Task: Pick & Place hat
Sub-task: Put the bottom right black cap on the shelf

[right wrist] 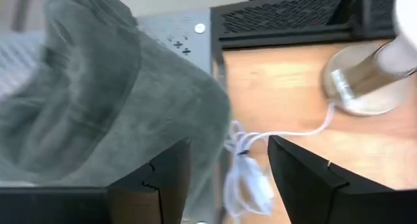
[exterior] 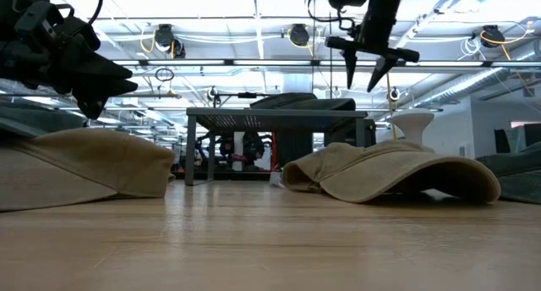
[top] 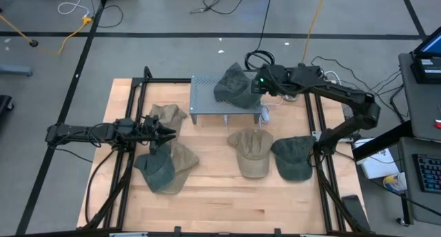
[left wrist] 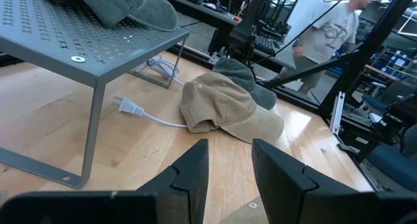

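A dark green hat [top: 231, 85] lies crown-up on the grey perforated stand [top: 203, 102] at the table's far middle; the right wrist view shows the hat [right wrist: 98, 87] close below. My right gripper [top: 256, 84] hovers open at the hat's right side, fingers pointing down [exterior: 363, 84] above the stand top, touching nothing. My left gripper [top: 169, 132] waits open over the table's left half, level and pointing right [left wrist: 229, 149], between a tan hat [top: 169, 115] and a green-on-tan pile [top: 160, 169].
A tan hat [top: 251, 153] and a green hat [top: 293, 159] lie on the wood right of centre. A white cable with plug [left wrist: 140, 111] runs beside the stand leg, and a round metal base [right wrist: 365, 81] stands just right of the stand. Black frame rails run along both table sides.
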